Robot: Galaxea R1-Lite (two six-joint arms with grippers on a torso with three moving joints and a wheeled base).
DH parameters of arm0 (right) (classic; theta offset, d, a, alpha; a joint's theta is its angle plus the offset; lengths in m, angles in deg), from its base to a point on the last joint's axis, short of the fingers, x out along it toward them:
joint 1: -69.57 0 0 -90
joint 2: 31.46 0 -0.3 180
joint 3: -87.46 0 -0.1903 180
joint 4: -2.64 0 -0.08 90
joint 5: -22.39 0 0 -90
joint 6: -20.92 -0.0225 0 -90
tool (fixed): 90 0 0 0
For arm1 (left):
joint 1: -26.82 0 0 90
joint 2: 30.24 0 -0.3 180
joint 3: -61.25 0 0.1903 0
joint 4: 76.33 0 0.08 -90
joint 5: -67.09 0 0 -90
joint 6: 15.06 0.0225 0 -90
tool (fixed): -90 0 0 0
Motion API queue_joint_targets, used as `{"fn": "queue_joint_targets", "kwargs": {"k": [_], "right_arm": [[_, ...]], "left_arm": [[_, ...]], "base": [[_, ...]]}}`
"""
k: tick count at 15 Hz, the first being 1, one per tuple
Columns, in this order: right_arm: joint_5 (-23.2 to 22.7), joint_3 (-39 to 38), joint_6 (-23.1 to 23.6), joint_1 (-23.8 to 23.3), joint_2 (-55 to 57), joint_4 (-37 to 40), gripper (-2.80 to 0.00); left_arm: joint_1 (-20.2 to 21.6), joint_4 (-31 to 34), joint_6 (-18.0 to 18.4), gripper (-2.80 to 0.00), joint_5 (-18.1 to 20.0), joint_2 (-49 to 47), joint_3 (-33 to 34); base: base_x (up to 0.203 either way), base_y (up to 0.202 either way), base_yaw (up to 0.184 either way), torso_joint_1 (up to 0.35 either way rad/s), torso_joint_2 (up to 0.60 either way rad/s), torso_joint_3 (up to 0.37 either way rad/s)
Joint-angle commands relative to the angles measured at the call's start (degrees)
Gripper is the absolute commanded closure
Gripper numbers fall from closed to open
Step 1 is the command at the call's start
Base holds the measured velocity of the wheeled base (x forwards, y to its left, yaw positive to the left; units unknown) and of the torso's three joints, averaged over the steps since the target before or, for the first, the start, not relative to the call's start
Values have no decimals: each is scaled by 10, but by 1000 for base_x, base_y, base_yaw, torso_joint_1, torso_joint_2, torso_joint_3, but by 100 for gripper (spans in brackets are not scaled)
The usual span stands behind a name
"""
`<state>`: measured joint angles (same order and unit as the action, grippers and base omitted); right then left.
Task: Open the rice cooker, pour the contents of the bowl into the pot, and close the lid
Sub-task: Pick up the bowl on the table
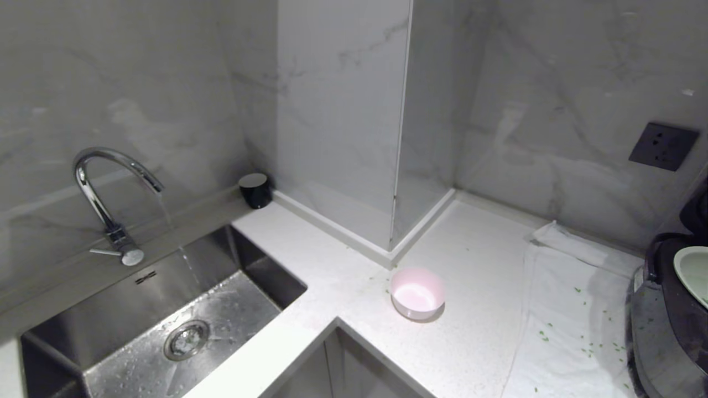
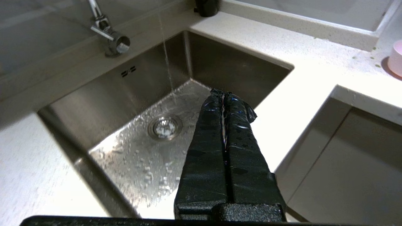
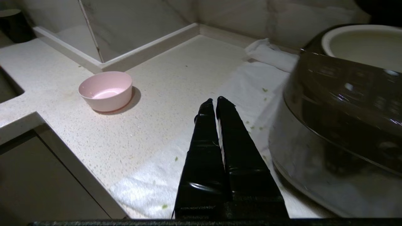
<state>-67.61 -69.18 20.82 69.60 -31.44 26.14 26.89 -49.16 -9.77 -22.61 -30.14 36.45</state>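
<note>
Fingers pressed together, the left gripper (image 2: 223, 94) hangs over the sink (image 2: 103, 138), where a thin stream from the tap (image 2: 110, 34) falls just beyond its tips. The right gripper (image 3: 216, 100), fingers likewise pressed together and empty, hovers above a white cloth (image 3: 157, 182) flecked with green bits (image 1: 592, 345). Beside it stands the cooker (image 3: 339, 131), pot (image 3: 361, 44) exposed; the pink bowl (image 3: 105, 90) sits empty on the counter (image 3: 176, 81), well off to its other side.
</note>
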Motion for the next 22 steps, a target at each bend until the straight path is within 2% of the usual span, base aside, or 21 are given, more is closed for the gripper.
{"fn": "queue_joint_targets", "kwargs": {"k": [1, 11, 22], "right_arm": [[0, -1, 0, 0, 0, 0, 0], [0, -1, 1, 0, 0, 0, 0], [0, -1, 1, 1, 0, 0, 0]], "left_arm": [[0, 0, -1, 0, -1, -1, 0], [-1, 0, -6, 0, -1, -1, -1], [-1, 0, -18, 0, -2, -1, -1]], "base": [[-186, 0, -2, 3, 3, 0], [-12, 0, -6, -1, -1, 1], [2, 7, -166, 4, 5, 1]]}}
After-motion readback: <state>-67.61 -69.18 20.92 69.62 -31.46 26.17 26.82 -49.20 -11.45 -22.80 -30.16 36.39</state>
